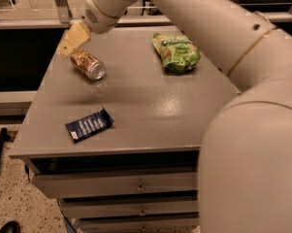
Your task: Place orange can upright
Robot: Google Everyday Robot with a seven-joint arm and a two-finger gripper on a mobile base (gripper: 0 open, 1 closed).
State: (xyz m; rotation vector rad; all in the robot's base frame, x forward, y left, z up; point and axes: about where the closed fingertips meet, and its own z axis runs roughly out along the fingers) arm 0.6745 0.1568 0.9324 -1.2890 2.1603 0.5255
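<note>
The orange can (88, 64) lies on its side on the grey table (150, 106) at the far left, its silver end turned toward the front right. My gripper (68, 44) hangs just behind and to the left of the can, right above its far end, near the table's left rear corner. My arm reaches in from the right and covers the right side of the view.
A green snack bag (177, 53) lies at the back right of the table. A flat dark blue wrapper (89, 124) lies near the front left edge. Drawers (136, 186) sit below the tabletop. A railing runs behind the table.
</note>
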